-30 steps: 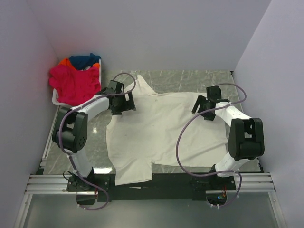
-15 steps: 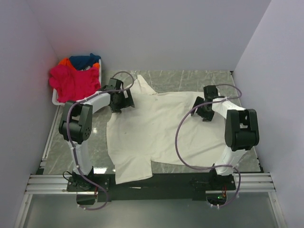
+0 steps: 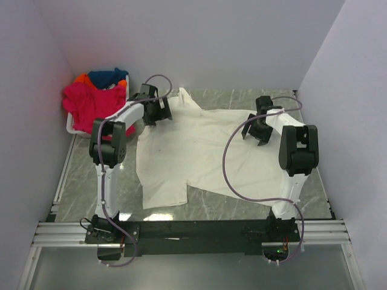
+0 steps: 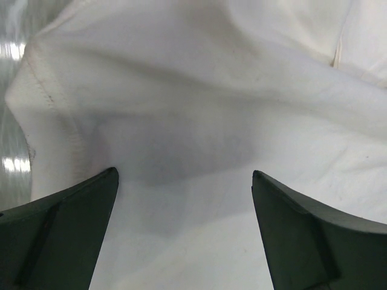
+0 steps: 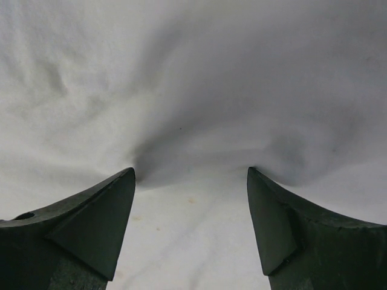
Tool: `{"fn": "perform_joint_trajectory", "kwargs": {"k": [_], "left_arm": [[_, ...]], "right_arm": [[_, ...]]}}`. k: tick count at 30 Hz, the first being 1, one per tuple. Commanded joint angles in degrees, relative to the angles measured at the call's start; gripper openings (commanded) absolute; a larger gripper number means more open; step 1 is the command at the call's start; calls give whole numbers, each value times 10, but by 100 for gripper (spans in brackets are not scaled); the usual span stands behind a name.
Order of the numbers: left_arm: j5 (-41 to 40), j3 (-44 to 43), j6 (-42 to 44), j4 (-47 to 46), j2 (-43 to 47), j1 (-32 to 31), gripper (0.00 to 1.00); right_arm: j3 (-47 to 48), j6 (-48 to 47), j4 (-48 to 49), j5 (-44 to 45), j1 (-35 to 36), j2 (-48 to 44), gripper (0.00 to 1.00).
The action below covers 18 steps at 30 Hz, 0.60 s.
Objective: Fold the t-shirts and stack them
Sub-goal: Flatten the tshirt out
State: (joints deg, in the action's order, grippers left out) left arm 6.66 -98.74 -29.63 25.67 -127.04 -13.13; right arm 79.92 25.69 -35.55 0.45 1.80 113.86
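Plainly, we see both grippers down on the large cream t-shirt (image 3: 193, 151), which lies spread out across the marble table (image 3: 78, 175). The left gripper (image 3: 158, 110) has its jaws spread as wide as they go and grips nothing. In its wrist view, cream cloth fills the whole gap between the two dark fingers (image 4: 60, 235), and a stitched hem (image 4: 54, 103) runs just outside the left one. The right gripper (image 3: 254, 130) also stands wide apart and clamps nothing. Its fingertips (image 5: 78, 223) seem to press into the cloth, which puckers into soft creases ahead of them. Well off to the outer side of the left jaws, a white basket (image 3: 71, 128) holds the magenta t-shirt (image 3: 91, 106), the dark blue t-shirt (image 3: 106, 77) and the orange t-shirt (image 3: 80, 78), bunched together.
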Motion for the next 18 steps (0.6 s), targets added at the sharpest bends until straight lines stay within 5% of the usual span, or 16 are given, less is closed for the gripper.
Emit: {"fn": "perform_joint_trajectory", "kwargs": {"k": [1,10,18], "left_arm": [[3,-60,42,37,-55,6,99],[23,-183,38,44,-59,7,99],[-1,-53,19,30,101,5,99]], "right_arm": [[57,-7,-39,12,1,43,81],[175,-32,-85,-3,1,69,81],[87,-29,-52,-16,6,-59,82]]}}
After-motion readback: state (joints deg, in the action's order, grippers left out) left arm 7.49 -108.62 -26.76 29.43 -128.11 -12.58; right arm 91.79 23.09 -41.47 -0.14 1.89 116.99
